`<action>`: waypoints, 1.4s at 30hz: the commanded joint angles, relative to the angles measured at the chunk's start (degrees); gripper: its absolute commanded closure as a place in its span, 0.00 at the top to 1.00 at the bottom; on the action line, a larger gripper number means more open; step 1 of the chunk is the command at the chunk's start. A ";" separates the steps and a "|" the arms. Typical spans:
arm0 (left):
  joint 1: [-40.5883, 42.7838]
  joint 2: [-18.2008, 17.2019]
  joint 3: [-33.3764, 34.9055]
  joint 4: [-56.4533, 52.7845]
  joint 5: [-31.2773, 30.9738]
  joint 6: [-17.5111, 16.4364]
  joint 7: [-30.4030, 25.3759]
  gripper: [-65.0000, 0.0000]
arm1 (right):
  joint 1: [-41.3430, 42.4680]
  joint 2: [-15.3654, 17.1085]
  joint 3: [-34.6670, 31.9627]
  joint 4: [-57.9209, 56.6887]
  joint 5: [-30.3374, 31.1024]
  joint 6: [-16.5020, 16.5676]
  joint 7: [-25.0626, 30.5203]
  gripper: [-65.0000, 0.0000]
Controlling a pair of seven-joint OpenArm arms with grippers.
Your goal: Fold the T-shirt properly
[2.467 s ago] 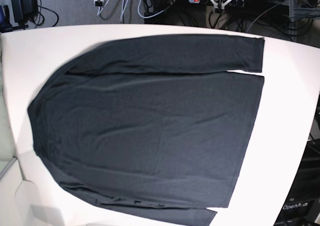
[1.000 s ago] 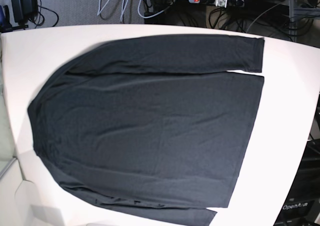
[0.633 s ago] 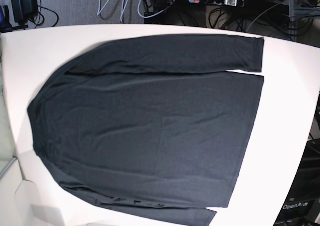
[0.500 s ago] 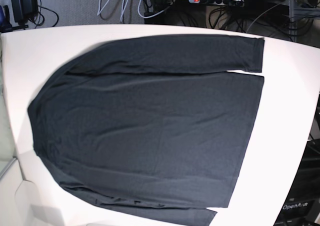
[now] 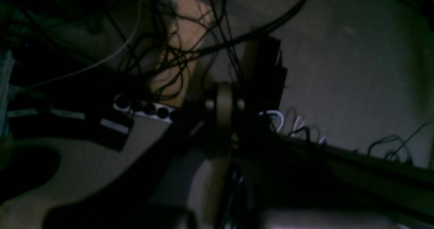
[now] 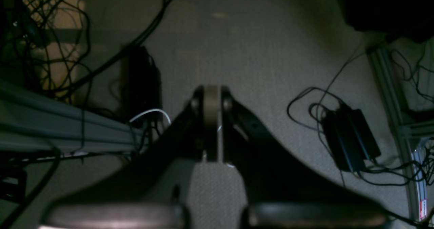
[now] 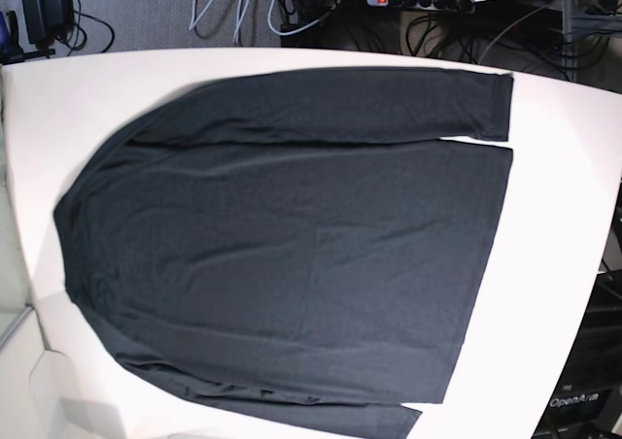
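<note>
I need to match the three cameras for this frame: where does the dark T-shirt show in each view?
Base: the T-shirt lies spread flat and fills most of the white table.
Left wrist: not in it; only floor and cables.
Right wrist: not in it; only floor and cables.
Shared landmark: the grey carpet floor strewn with cables.

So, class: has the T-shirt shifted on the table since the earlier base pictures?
No. The T-shirt lies as before: its upper cuff sits at the same spot near the table's far edge.
</note>
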State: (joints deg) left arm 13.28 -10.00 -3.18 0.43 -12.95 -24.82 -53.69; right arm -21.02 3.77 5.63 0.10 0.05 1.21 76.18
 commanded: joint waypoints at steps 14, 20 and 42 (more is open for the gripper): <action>-4.00 -1.21 0.15 -0.43 -0.63 0.25 -20.37 0.00 | -2.15 0.05 -0.05 0.03 5.79 -0.82 2.63 0.00; -15.78 -1.65 0.24 -0.43 -0.81 -0.46 -21.87 0.00 | -4.61 0.05 -0.05 4.78 5.88 -0.82 2.63 0.00; -9.98 2.31 29.16 -0.43 -26.04 -1.86 -21.87 0.00 | -8.30 -0.12 0.04 11.20 5.97 -0.82 2.46 0.00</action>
State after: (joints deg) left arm 2.52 -6.68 26.28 0.25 -38.33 -26.72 -73.69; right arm -28.16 3.31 5.58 11.38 5.43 1.21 76.64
